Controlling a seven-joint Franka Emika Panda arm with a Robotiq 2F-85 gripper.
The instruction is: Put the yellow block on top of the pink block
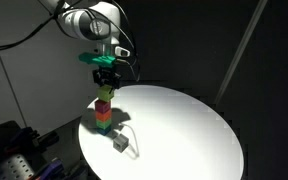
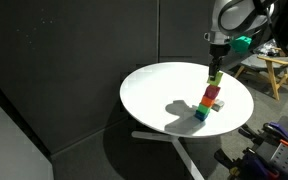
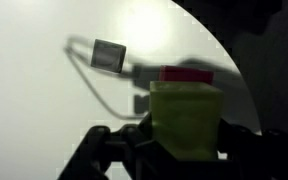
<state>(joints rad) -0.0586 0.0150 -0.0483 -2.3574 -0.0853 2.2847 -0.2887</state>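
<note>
My gripper is shut on the yellow block and holds it right over a stack of cubes on the round white table. The pink block is the top of that stack, above a red-orange cube and a green cube. In the wrist view the yellow block fills the space between my fingers, and the pink block's edge shows just past it. I cannot tell whether the two touch. The gripper, yellow block and pink block also show in an exterior view.
A grey cube lies on the table near the stack, toward the table's edge; it also shows in the wrist view. A wooden chair stands beyond the table. Dark walls surround the table.
</note>
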